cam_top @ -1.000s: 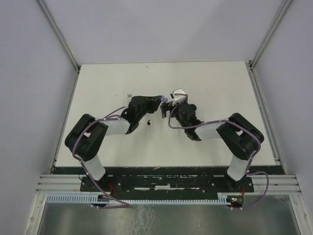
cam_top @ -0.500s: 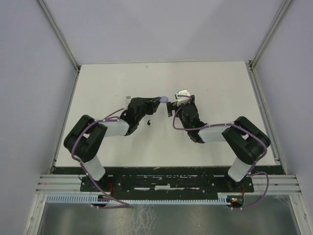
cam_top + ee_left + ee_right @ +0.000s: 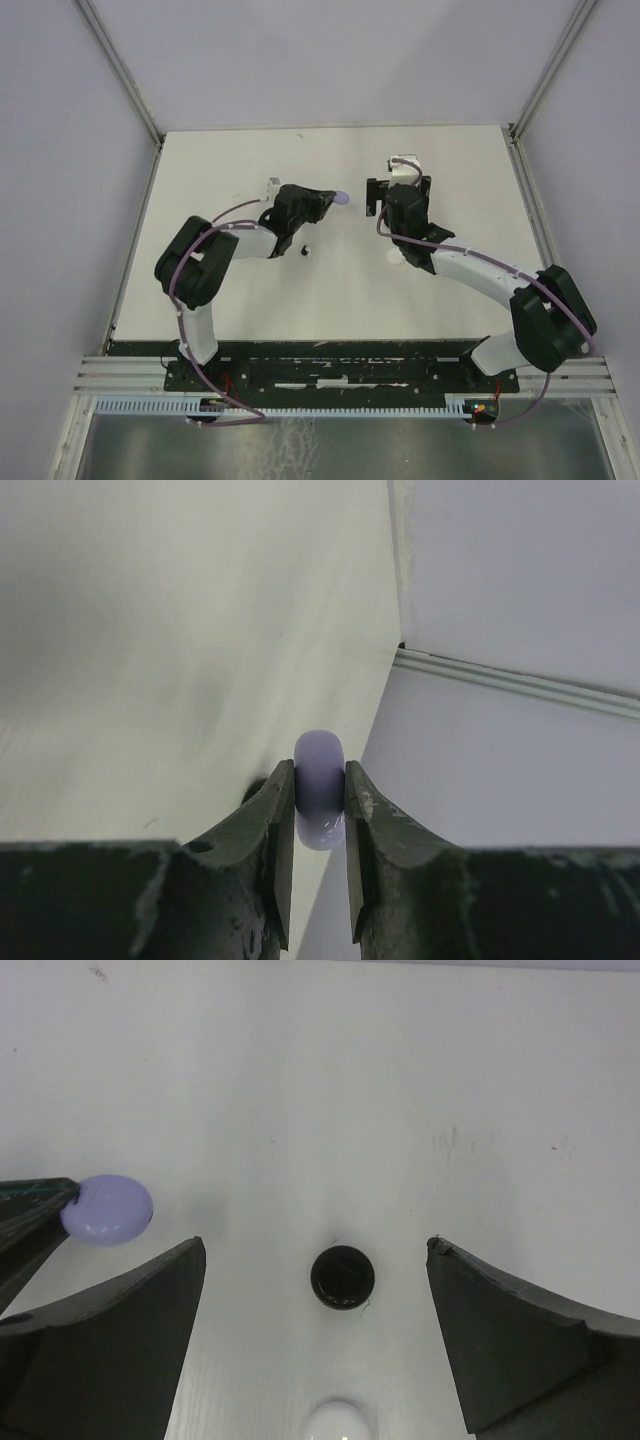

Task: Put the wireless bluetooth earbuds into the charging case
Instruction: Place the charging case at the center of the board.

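The tiny black-and-white earbuds [image 3: 305,250] lie on the worktop [image 3: 220,170] beside the left arm [image 3: 240,240], too small to make out. Farther, the left gripper's [image 3: 320,780] jaws pinch a lilac disc [image 3: 320,752] edge-on. The right gripper's [image 3: 313,1245] jaws gape wide and empty above a black disc [image 3: 342,1277], with a white piece [image 3: 337,1422] cut off at the near edge.

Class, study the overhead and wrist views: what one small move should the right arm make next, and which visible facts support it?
Probably lower the right gripper straight down and close on the black round piece. Its jaws stand wide open with that piece lying below and between them, while the left gripper is shut on the lilac piece nearby.
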You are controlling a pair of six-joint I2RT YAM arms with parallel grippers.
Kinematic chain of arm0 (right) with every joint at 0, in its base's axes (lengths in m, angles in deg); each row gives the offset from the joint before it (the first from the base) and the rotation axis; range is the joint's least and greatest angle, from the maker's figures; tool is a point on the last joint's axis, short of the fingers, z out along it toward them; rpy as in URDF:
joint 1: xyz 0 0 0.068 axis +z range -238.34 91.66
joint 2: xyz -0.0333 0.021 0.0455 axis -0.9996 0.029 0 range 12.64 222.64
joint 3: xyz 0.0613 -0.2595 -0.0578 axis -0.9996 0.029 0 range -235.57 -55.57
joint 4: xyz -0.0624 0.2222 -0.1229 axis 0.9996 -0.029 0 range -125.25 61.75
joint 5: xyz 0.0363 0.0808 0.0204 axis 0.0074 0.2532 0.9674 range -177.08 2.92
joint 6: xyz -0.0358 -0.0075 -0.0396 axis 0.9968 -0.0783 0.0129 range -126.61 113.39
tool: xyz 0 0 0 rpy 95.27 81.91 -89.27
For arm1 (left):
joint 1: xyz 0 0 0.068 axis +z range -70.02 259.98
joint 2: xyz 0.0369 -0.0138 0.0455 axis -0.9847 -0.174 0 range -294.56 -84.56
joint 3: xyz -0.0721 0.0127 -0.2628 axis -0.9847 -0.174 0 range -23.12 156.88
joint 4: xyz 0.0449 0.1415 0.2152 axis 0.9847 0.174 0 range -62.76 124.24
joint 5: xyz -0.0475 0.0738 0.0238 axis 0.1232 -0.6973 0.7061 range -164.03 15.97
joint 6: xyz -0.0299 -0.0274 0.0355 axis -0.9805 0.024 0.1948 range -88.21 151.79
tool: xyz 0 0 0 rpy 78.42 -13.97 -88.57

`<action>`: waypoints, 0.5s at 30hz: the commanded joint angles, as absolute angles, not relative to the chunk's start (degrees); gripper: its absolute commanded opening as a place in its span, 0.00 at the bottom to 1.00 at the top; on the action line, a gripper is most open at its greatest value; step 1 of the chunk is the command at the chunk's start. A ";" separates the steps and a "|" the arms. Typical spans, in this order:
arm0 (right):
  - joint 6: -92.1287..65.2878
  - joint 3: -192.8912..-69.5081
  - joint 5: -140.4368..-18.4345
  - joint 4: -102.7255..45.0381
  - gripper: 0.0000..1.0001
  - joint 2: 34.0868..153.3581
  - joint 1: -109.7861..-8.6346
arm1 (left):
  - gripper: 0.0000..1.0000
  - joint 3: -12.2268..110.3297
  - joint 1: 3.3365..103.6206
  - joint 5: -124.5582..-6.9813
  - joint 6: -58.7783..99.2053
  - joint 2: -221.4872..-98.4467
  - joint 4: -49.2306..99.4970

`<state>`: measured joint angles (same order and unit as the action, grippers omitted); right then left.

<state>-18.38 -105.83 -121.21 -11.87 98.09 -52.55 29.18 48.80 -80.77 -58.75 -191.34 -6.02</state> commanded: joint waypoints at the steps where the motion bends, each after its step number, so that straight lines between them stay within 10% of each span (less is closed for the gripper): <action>1: -20.81 -106.85 -121.87 -20.66 1.00 91.90 -53.19 | 0.03 38.07 49.45 -80.81 -44.85 -196.22 -3.64; 15: -25.96 -122.83 -110.04 -48.33 1.00 101.74 -60.28 | 0.03 55.15 49.59 -82.88 -29.37 -207.70 5.25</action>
<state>-23.45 -117.93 -114.87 -38.97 98.29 -58.36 51.03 49.41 -81.50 -36.72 -206.27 3.97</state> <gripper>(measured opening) 0.995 0.295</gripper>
